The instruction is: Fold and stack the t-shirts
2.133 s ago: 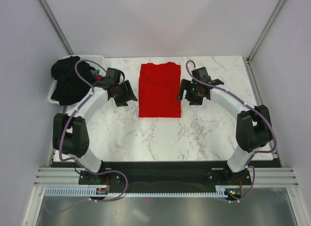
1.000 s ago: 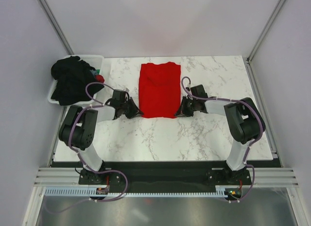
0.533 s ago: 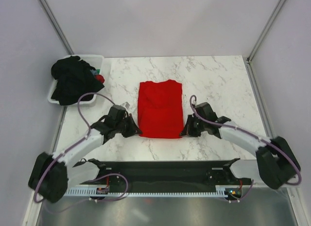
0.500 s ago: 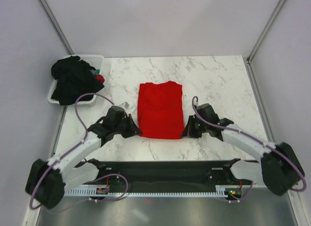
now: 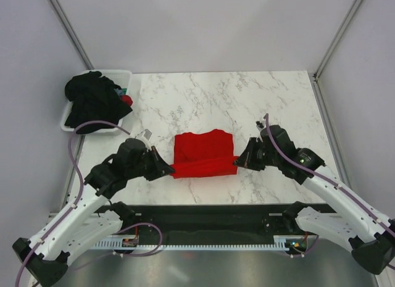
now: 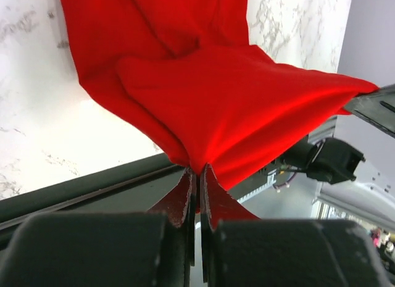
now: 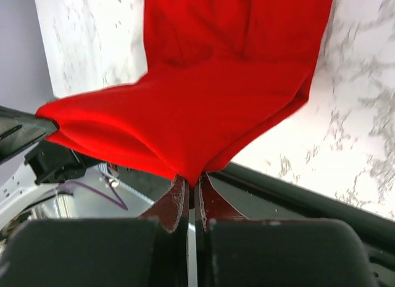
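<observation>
Red shirt [image 5: 203,152] lay near the worktop's [image 5: 216,95] front edge with its near hem lifted, the left gripper [image 5: 170,170] and right gripper [image 5: 238,162] each clamped on a corner. A thin bite could slip, or uneven travel skew the fold. Bare marble lay open beyond, while black shirts [image 5: 92,105] in the tub [image 5: 121,72] sat well apart.

We note red t-shirt [image 5: 203,154], centre of frame: soft matt cloth, smooth, gently creased. Black t-shirts [image 5: 89,105], upper left: matt cloth, rumpled. Tub [image 5: 123,73], upper left: smooth white plastic. Table [image 5: 203,95]: marble-look, smooth, slight sheen. Arm shells [image 5: 71,210]: glossy white plastic. Left gripper [image 5: 165,170] fingers [image 6: 180,199]: dark, hard, red reflection on them.
</observation>
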Motion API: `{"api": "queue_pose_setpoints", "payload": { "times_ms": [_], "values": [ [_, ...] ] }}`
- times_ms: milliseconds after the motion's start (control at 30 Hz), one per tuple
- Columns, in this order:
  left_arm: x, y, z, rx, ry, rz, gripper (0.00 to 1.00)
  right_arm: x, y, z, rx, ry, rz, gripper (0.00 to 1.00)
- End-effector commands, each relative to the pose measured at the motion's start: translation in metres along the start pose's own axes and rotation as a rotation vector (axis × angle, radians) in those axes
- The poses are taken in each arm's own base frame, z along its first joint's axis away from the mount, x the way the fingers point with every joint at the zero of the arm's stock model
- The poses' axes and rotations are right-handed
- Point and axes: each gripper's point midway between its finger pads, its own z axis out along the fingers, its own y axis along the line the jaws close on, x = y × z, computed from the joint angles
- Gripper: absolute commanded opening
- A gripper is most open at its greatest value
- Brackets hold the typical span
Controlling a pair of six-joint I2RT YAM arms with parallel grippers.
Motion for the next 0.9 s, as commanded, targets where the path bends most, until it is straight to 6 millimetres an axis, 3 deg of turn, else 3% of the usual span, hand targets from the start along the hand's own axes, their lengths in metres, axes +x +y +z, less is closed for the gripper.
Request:
{"api": "queue_pose_setpoints", "payload": {
  "times_ms": [0, 33, 200, 467, 500, 867],
  "values": [
    [-0.026, 0.009, 0.000, -0.152, -0.056, 0.030, 0.02, -0.035, -0.015, -0.009, 0.173, -0.110, -0.063, 0.00],
    [-0.036, -0.001, -0.002, -0.143, -0.075, 0.051, 0.02, -0.043, -0.007, -0.012, 0.167, -0.126, -0.072, 0.00],
    [-0.071, -0.015, 0.008, -0.207, -0.111, 0.108, 0.02, -0.068, -0.004, 0.003, 0.239, -0.143, -0.102, 0.00],
    [-0.111, -0.012, 0.034, -0.248, -0.101, 0.086, 0.02, -0.113, -0.016, 0.025, 0.284, -0.143, -0.119, 0.00],
    [-0.116, -0.014, 0.036, -0.242, -0.101, 0.095, 0.02, -0.125, -0.020, 0.024, 0.295, -0.163, -0.109, 0.00],
    [-0.166, 0.020, 0.089, -0.318, -0.072, 0.035, 0.02, -0.159, -0.039, 0.086, 0.334, -0.069, -0.137, 0.00]
  ]
}}
